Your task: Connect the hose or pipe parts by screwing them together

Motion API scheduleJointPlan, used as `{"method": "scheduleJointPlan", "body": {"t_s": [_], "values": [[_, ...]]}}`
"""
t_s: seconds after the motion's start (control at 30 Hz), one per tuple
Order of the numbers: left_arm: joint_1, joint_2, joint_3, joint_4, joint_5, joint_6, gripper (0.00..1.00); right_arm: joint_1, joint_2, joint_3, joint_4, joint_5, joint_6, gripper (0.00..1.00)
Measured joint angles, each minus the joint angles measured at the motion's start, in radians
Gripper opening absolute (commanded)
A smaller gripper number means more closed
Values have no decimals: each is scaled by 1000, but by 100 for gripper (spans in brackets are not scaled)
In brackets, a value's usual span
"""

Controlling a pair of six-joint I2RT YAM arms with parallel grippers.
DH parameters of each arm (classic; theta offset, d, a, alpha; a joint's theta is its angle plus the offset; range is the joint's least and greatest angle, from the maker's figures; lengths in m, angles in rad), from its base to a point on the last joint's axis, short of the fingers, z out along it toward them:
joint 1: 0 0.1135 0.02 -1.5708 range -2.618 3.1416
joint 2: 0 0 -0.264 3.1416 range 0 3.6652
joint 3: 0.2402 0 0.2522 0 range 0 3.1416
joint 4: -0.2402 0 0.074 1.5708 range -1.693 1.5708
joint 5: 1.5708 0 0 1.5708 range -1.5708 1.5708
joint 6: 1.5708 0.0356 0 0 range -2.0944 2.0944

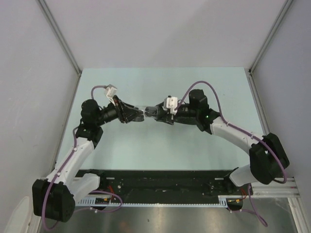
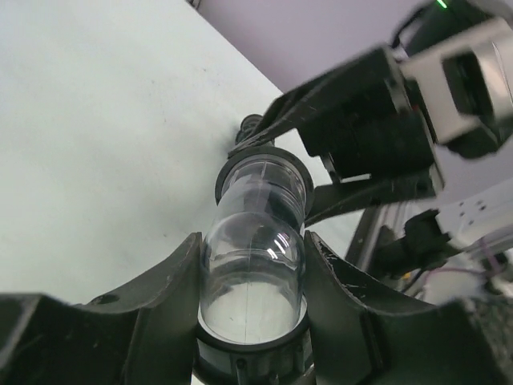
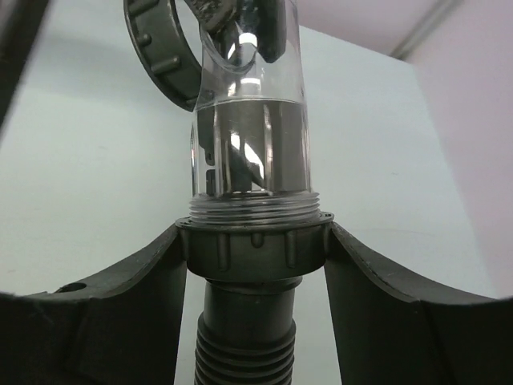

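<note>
Above mid-table, left gripper (image 2: 252, 245) clasps the clear pipe (image 2: 258, 200), right gripper (image 3: 255, 228) pinches the hose collar (image 3: 255, 253)

Over the middle of the desk (image 1: 160, 150) the grippers faced each other tip to tip, the left gripper (image 1: 140, 115) to the left and the right gripper (image 1: 148, 113) to the right. The pipe (image 2: 255, 265) sat between the left fingers. Its far end entered the collar (image 3: 255, 245), which sat between the right fingers, with the hose (image 3: 244, 353) running back behind it.
</note>
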Motion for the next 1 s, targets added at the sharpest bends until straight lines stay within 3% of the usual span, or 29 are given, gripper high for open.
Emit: {"method": "scheduleJointPlan", "body": {"t_s": [0.2, 0.4, 0.53, 0.67, 0.8, 0.9, 1.0], "values": [[-69, -2, -36, 61, 26, 243, 0, -141, 129, 107, -100, -397, 188, 23], [-124, -8, -62, 79, 52, 400, 0, -193, 206, 128, -111, -605, 355, 25], [-145, -18, -74, 94, 62, 457, 0, -214, 242, 130, -40, -704, 498, 20], [-148, -17, -83, 113, 71, 485, 0, -230, 301, 133, 160, -783, 770, 20], [-149, -12, -93, 131, 57, 494, 0, -245, 396, 138, 529, -838, 1155, 54], [-148, 20, -93, 140, 48, 464, 0, -260, 468, 143, 779, -855, 1459, 64], [-146, 63, -93, 155, 50, 404, 0, -275, 499, 143, 895, -871, 1636, 75]]}}
